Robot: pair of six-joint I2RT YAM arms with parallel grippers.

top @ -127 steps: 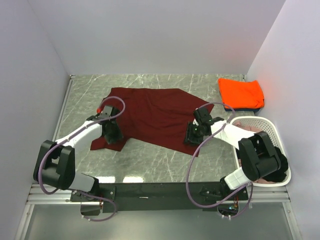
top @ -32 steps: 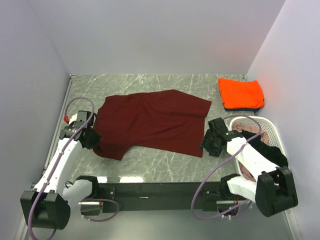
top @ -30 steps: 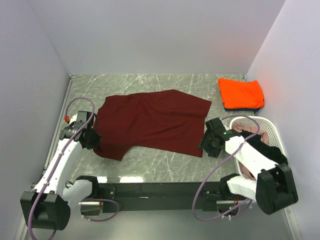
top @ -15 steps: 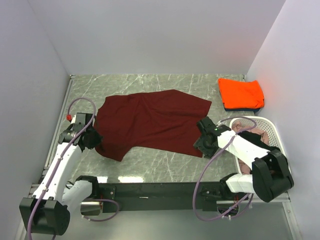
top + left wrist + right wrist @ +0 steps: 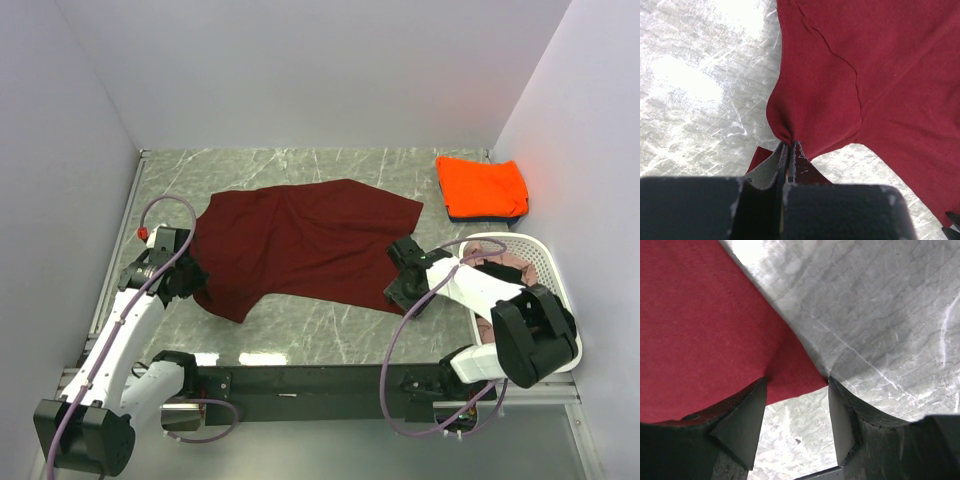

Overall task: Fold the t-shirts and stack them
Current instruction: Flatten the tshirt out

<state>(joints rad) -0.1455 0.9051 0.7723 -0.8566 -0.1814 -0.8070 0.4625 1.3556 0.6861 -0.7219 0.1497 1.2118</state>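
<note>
My left gripper (image 5: 789, 147) is clenched on a bunched edge of the limp, dark maroon t-shirt (image 5: 300, 240). My right gripper (image 5: 796, 390) gapes, a hem corner between its fingers (I'd pinch there).

The slim white-shelled left arm (image 5: 128, 322) and its matching right arm (image 5: 478, 290) carry bulky black joint housings (image 5: 527, 335) and looping lilac-grey cables (image 5: 170, 203). The right gripper (image 5: 796, 405) has dark, scuffed wedge-shaped fingers (image 5: 742, 425).

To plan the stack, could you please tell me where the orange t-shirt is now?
In the top view, the orange t-shirt lies folded at the far right corner of the table, atop a dark blue shirt, just beyond the white basket.
</note>
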